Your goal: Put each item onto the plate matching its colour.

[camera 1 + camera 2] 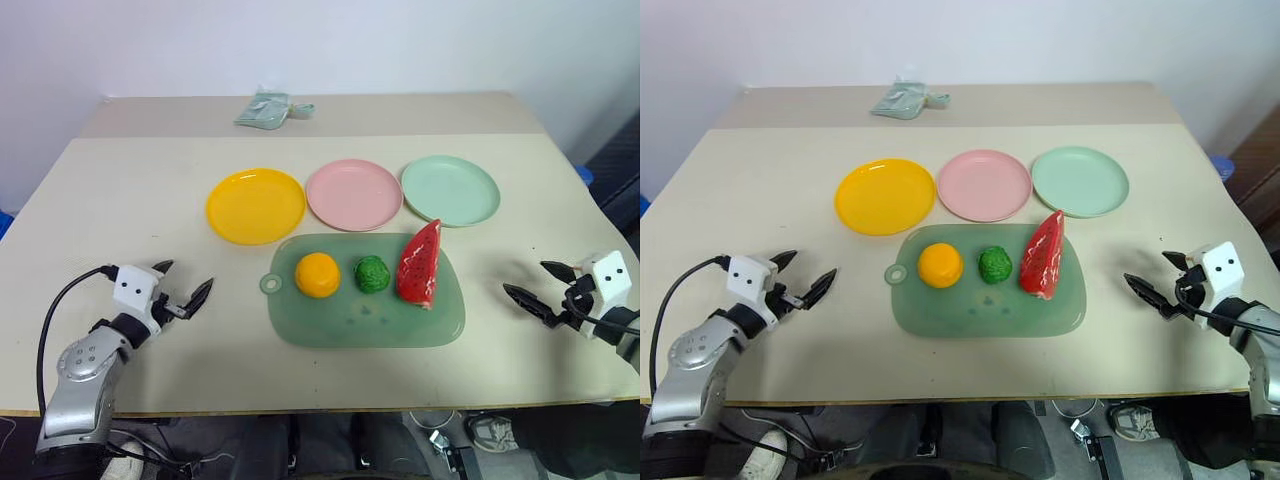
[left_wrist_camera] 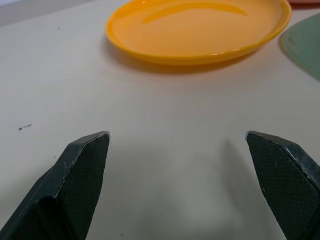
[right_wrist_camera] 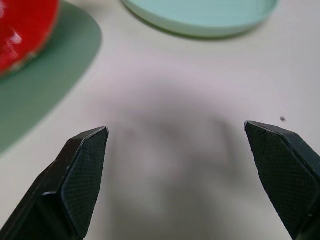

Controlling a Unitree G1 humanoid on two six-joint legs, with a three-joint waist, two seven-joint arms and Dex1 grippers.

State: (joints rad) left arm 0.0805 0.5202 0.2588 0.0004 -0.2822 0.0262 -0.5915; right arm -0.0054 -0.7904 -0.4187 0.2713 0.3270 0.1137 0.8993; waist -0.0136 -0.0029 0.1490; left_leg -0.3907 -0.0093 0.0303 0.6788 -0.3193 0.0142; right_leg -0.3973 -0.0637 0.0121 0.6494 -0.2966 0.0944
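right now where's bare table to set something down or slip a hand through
Bare table lies left of the yellow plate and mat, around the left gripper, and right of the mint plate, around the right gripper. Crowded: plates nearly touch; the orange, green ball and watermelon fill the mat's upper part.

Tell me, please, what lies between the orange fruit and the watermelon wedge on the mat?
The bumpy dark-green ball sits between the orange fruit and the watermelon wedge, seen in the left eye view.
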